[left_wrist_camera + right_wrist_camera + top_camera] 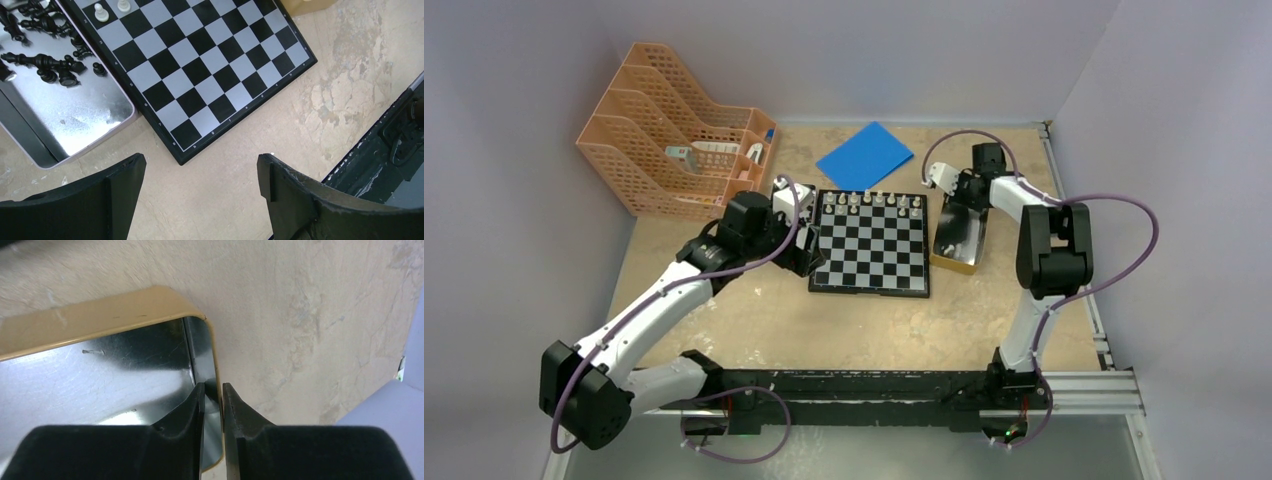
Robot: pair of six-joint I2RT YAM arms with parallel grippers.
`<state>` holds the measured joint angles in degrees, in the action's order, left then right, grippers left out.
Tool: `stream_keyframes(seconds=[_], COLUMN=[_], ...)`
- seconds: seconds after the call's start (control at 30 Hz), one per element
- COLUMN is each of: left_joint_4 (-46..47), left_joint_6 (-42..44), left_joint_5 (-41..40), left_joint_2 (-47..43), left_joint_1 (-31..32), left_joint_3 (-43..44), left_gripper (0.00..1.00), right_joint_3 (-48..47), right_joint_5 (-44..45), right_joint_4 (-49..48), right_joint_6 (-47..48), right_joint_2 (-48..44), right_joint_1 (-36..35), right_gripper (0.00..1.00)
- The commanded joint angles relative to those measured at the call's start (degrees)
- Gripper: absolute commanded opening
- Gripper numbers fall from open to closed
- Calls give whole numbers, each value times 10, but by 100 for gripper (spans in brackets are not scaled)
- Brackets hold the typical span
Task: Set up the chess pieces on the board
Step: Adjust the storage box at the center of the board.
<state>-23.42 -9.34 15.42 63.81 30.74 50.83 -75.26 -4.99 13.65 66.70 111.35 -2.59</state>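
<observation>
Beside the board [871,255], white pieces [871,203] along its far edge, right tool [213,392] pinches the tin [100,320]; left tool [200,162] spread.

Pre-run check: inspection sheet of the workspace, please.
Surface: worn beige tabletop.
Job's things: black-and-white checked chessboard, cream-white chess pieces on its far rows; black chess pieces lying in silver tin beside it.
Clutter: blue square sheet, peach plastic file rack.
Tools: left tool open, empty, above tabletop by the board; right tool straddles wall of gold tin, grip unclear.
Cables: purple cables loop along both arms.
Surroundings: pale walls, black rail at near edge.
</observation>
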Motion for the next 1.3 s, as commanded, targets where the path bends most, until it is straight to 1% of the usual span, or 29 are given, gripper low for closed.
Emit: stream_keyframes(seconds=[0.0, 0.2, 0.37, 0.43, 0.53, 0.6, 0.73, 0.77, 0.87, 1.03, 1.27], left_joint_4=[22, 21, 22, 22, 21, 22, 22, 23, 22, 22, 25], left_joint_6=[5, 5, 5, 7, 10, 11, 10, 10, 12, 13, 14], left_joint_5=[8, 18, 24, 26, 22, 21, 22, 22, 22, 23, 44], left_joint_2=[-38, -50, -55, -56, -60, -64, -68, -67, -67, -71, -77], left_joint_1=[-5, -4, -3, -4, -4, -4, -3, -4, -4, -4, -4], left_joint_3=[10, 8, 6, 6, 7, 5, 5, 5, 6, 5, 6], left_gripper=[82, 82, 82, 82, 82, 82, 81, 81, 81, 80, 78], right_joint_3=[8, 22, 9, -2, -26, -61, -100, -103, -100, -89, -80], right_joint_5=[35, 69, 68, 77, 70, 55, 51, 38, 41, 73, 99], right_joint_4=[11, -9, -15, -25, -27, -17, 2, 3, -10, -31, -37], right_joint_6=[-7, -43, -92, -123, -180, -232, -302, -316, -346, -378, -460], right_joint_2=[-38, -54, -51, -44, -29, -5, 29, 31, 31, 26, 21], right_joint_1=[20, 56, 84, 89, 93, 98, 105, 107, 110, 124, 135], right_gripper=[19, 19, 12, 8, 9, 9, 5, 4, 4, 4, 6])
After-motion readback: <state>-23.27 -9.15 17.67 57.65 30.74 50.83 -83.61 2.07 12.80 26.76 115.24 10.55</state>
